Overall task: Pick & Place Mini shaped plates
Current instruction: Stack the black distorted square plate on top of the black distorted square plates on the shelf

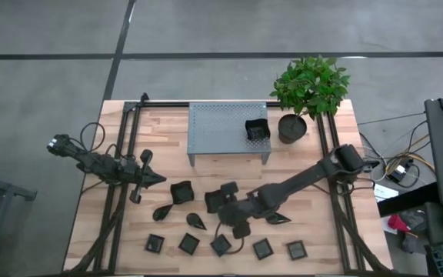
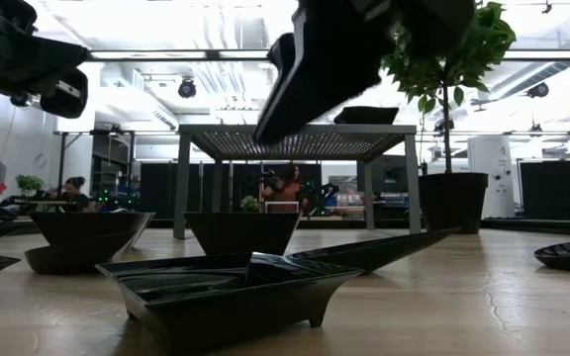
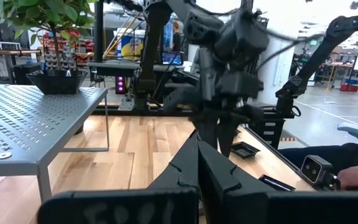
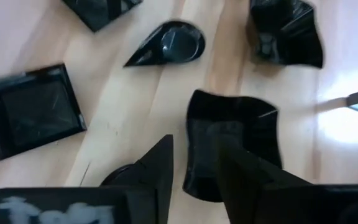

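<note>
You see the surface (image 1: 329, 223) straight down from overhead and level from its edge, both views sharing the grey stand (image 1: 218, 131).

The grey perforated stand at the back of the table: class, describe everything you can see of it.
The grey perforated stand is a low rectangular shelf that looks like painted sheet metal, its flat top pierced with rows of small holes. It stands level on thin legs at the back middle of the wooden table, open underneath. One black wavy-edged plate rests on its top near the right end. The potted plant stands on the table just off that end. No gripper touches the stand.
</note>
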